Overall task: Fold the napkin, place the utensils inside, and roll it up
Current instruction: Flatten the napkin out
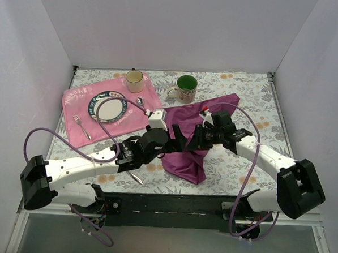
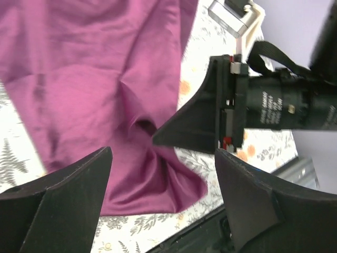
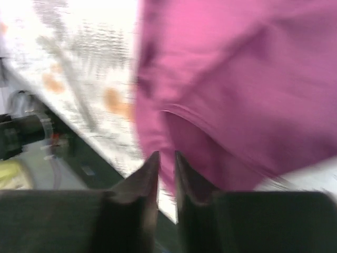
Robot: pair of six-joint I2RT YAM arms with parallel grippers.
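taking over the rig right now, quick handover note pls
left gripper: open, empty, over the napkin near its front edge.
right gripper: jaws nearly together, empty, above the napkin.
things: napkin rumpled mid-table, no clean fold. fork on the pink mat, left of the plate. a slim silver piece, likely a knife, lies on the table left of the napkin.
done: nothing complete.
left: finish the fold, lay both utensils inside, roll.

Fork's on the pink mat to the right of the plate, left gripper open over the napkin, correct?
Not quite. In the top view the fork lies on the pink mat to the left of the plate, not the right. The left gripper is open over the napkin.
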